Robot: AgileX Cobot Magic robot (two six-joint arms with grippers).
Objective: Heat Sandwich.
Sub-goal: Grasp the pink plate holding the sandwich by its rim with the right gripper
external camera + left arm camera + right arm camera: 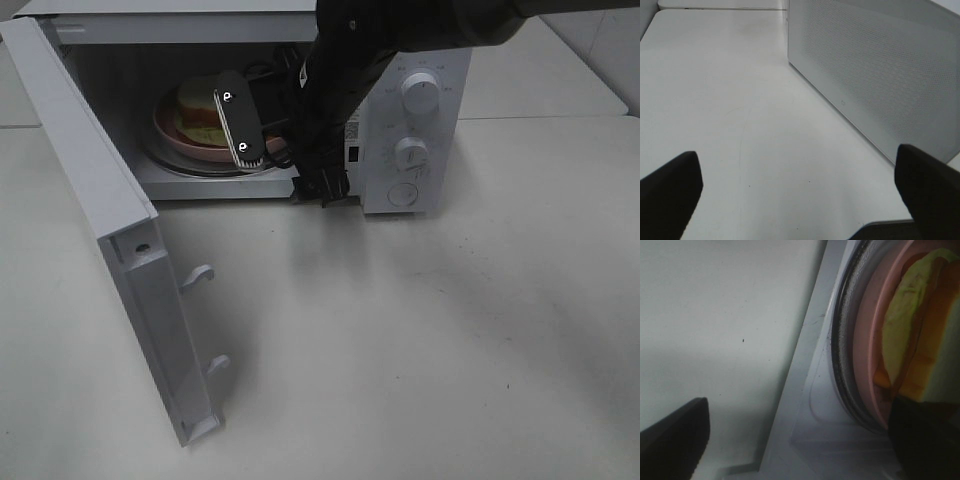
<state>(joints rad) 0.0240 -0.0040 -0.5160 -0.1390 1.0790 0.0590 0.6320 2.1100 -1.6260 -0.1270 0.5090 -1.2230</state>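
The sandwich (pixel 198 108) lies on a round pink plate (pixel 205 152) on the glass turntable inside the open microwave (pixel 415 130). My right gripper (pixel 285 155) is open at the oven's mouth. One finger (pixel 238 125) stands over the plate's right part and the other is down by the sill. In the right wrist view the sandwich (pixel 912 325) shows orange filling and a pale yellow-green layer on the plate (pixel 865 365). The right gripper (pixel 800 445) there holds nothing. My left gripper (pixel 800 200) is open over bare table and does not show in the high view.
The microwave door (pixel 110 230) is swung fully out to the left, with two latch hooks (pixel 200 275) sticking out. Two knobs (pixel 420 92) and a button are on the right panel. A grey perforated microwave panel (pixel 875 70) stands beside the left gripper. White table (pixel 430 350) lies in front.
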